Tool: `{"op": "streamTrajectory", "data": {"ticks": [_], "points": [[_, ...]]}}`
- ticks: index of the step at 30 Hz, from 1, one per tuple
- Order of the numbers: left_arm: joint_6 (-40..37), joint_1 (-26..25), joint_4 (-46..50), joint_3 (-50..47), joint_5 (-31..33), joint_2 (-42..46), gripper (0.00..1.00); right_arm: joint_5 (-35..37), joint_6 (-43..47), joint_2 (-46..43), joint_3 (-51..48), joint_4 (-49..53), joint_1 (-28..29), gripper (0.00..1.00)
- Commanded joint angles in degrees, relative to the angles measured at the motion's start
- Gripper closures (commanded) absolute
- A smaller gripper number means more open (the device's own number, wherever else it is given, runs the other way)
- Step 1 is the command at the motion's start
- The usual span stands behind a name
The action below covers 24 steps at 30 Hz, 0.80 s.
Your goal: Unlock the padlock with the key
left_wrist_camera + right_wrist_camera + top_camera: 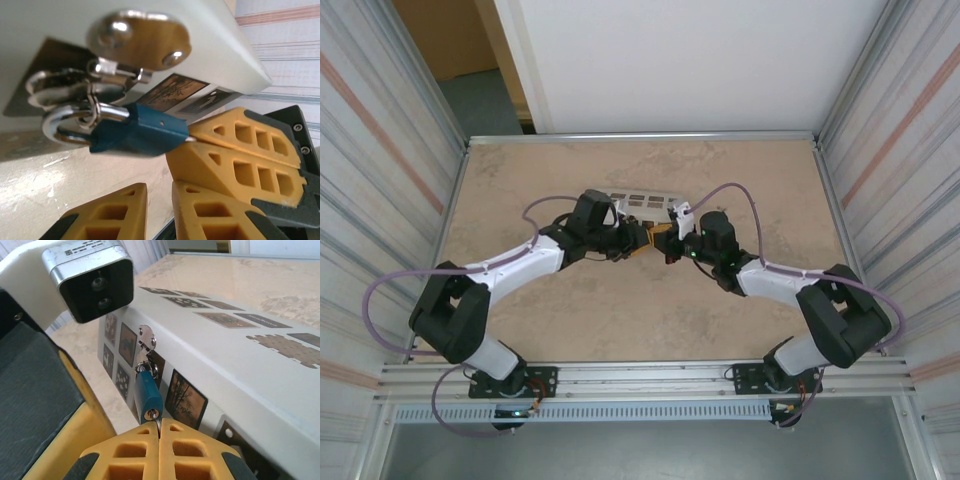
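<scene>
The padlock (148, 397) hangs close against the box (240, 355) wall, leaving no way in behind it. Its keyhole end is blocked by the right gripper (159, 429), clamped on the key (158, 422), and the left gripper (159, 196) crowds one side just beside it; the table (620, 320) nearer the bases lies free.

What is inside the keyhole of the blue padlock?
A thin metal key blade enters the keyhole of the padlock. The rest of the key is covered by the shut fingers of the right tool.
</scene>
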<state>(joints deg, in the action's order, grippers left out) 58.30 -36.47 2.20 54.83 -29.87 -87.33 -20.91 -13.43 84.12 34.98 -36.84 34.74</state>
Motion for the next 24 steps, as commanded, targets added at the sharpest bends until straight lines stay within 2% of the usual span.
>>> {"op": "streamTrajectory", "data": {"ticks": [1, 13, 18, 24], "points": [[-0.47, -2.03, -2.49, -0.98, -6.87, 1.75, 0.79, -3.87, -0.96, 2.70, -0.48, -7.58, 2.06, 1.00], [-1.06, 1.27, -0.65, -6.07, -4.98, 8.98, 0.72, -1.06, -0.72, 12.05, -2.17, -8.14, 4.15, 1.00], [-1.03, 3.30, 0.37, -10.18, -1.53, 14.29, 0.59, 0.04, -1.91, 12.61, -2.89, -7.37, 4.49, 1.00], [3.80, 3.69, -7.66, -19.47, 4.16, 20.95, 0.49, 0.74, -5.02, 9.47, -2.01, -0.09, 4.68, 1.00]]}}
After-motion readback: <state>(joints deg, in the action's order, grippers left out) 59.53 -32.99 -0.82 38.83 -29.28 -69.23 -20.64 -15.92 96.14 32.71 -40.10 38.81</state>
